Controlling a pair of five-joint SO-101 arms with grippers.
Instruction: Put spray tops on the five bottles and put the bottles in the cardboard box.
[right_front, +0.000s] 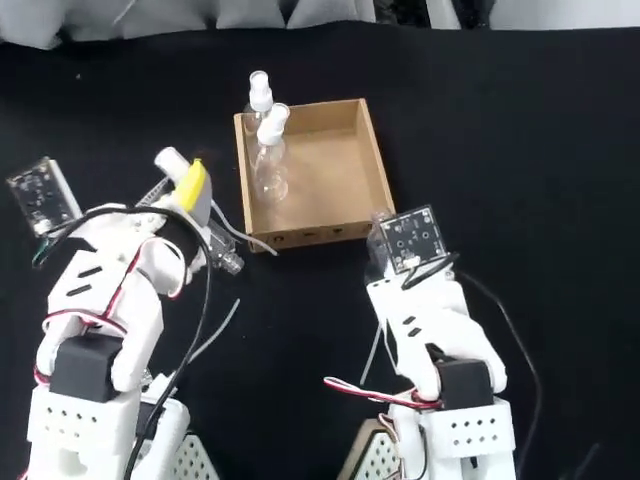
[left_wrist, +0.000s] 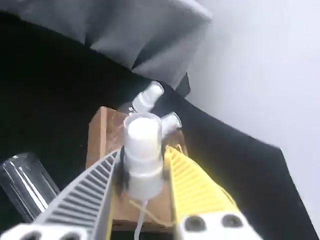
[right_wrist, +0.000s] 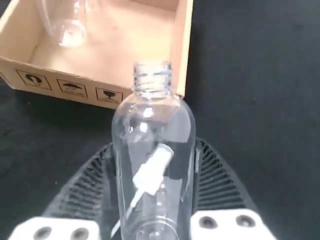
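My left gripper (left_wrist: 142, 152) is shut on a white spray top (left_wrist: 143, 137) whose thin tube hangs below; in the high view it (right_front: 185, 178) hangs left of the cardboard box (right_front: 345, 215). My right gripper (right_wrist: 152, 150) is shut on a clear open-necked bottle (right_wrist: 152, 112), held just in front of the box's near wall (right_wrist: 60, 82). A white spray top shape (right_wrist: 152, 172) shows through this bottle. One capped bottle (right_front: 270, 150) stands in the box; another (right_front: 260, 92) stands at its far left corner.
An uncapped clear bottle (right_front: 226, 256) lies on the black cloth by the left arm, near the box's front left corner. Thin white tubes (right_front: 215, 330) lie on the cloth between the arms. Grey fabric runs along the table's far edge.
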